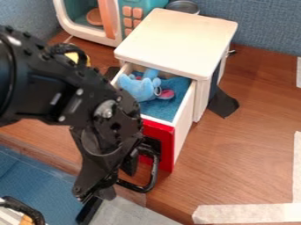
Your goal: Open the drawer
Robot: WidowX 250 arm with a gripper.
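The red-fronted white drawer (pixel 183 118) stands open, a blue plush toy (pixel 140 88) inside. By its black handle (pixel 154 173) hangs the black gripper (pixel 108 190), whether closed unclear.

Wooden tabletop (pixel 258 105), white cabinet (pixel 176 39) (red-fronted), toy microwave (pixel 127 3), black patch (pixel 223 103), pale tape (pixel 247 214)

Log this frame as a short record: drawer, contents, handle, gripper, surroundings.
drawer state: open, the drawer partly out of the white cabinet
drawer front: red
contents: blue plush toy on a blue lining
handle: black, curved
gripper: at the handle; contact unclear
behind cabinet: toy microwave
table: pale tape, front right
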